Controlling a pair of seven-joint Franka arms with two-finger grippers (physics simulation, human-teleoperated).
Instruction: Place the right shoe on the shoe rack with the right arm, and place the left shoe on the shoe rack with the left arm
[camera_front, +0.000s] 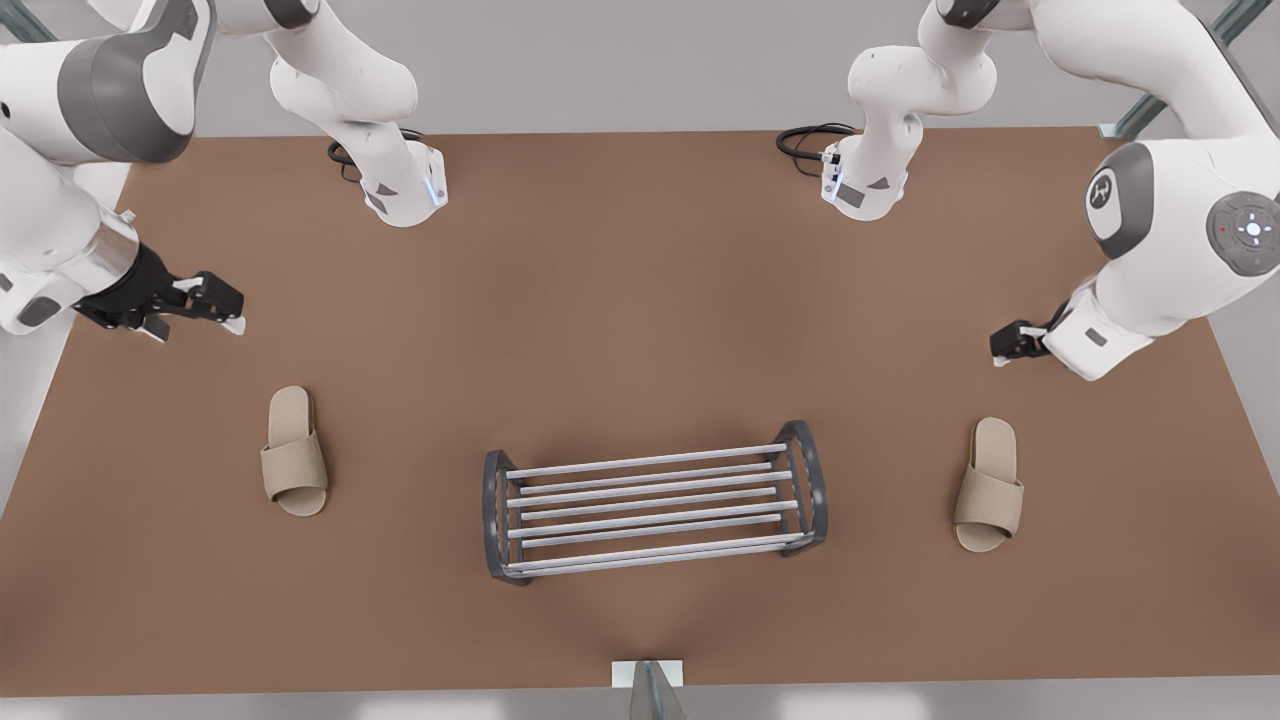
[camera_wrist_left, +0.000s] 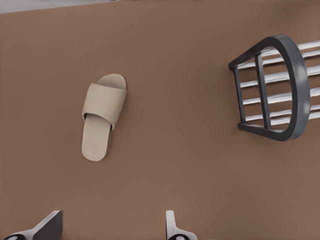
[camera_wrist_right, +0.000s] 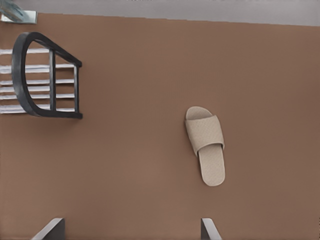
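Standing between two beige slippers (camera_front: 295, 455), the silver-barred, dark-framed shoe rack (camera_front: 655, 497); both hands (camera_front: 195, 305) spread wide.

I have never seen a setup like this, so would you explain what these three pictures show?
Two white robot arms, rendered in a simulator, work over a brown table. The front view looks down on the whole scene. The other two pictures come from a camera on each wrist. A shoe rack stands mid-table. The left gripper hovers open near the left shoe, a beige slipper on the front view's left. The right gripper hovers open near the right shoe. Neither holds anything.
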